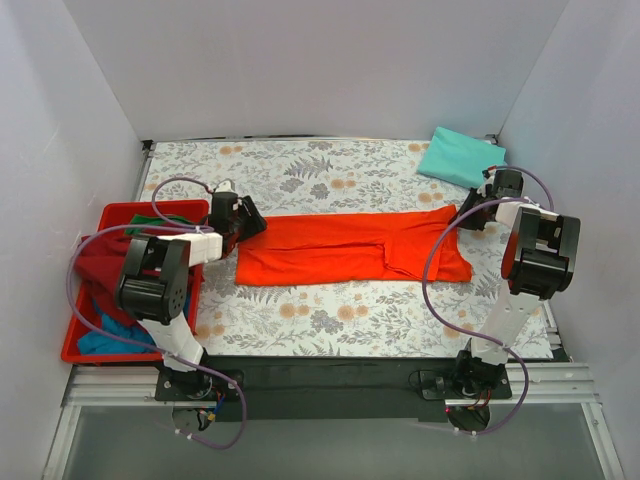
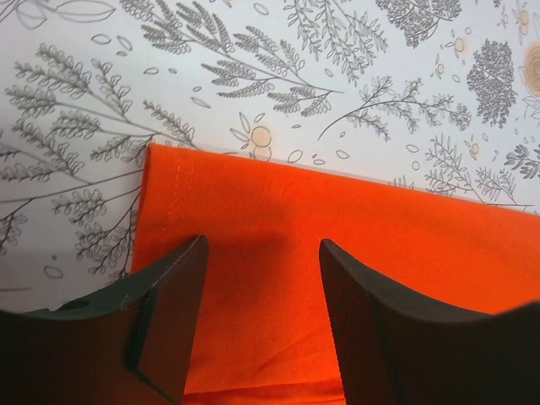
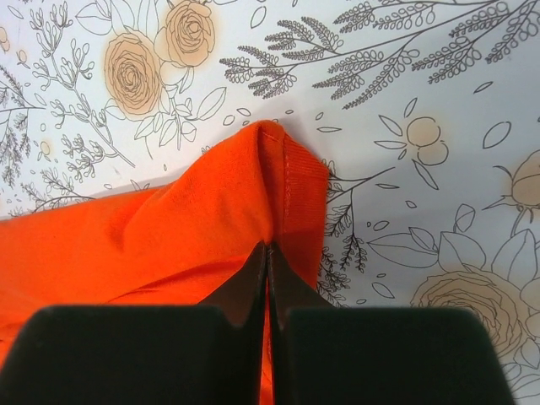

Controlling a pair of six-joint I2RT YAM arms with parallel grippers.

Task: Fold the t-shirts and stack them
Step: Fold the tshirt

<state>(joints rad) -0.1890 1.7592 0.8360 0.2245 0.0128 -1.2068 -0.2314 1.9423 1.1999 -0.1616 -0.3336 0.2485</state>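
The bright orange-red t-shirt (image 1: 330, 250) lies folded into a long strip across the middle of the flowered table. My left gripper (image 1: 248, 224) is at its left end. In the left wrist view the gripper (image 2: 261, 245) is open, its jaws spread just above the shirt's (image 2: 354, 211) corner and holding nothing. My right gripper (image 1: 468, 213) is at the shirt's far right corner. In the right wrist view it (image 3: 268, 246) is shut, pinching a raised fold of the orange-red cloth (image 3: 169, 236) near the hem. The mint-teal t-shirt (image 1: 460, 156) lies folded at the back right.
A red plastic tray (image 1: 112, 208) stands at the left edge, right behind my left arm, holding a maroon shirt (image 1: 98, 265), a green one (image 1: 160, 220) and a blue one (image 1: 105, 340). White walls enclose the table on three sides.
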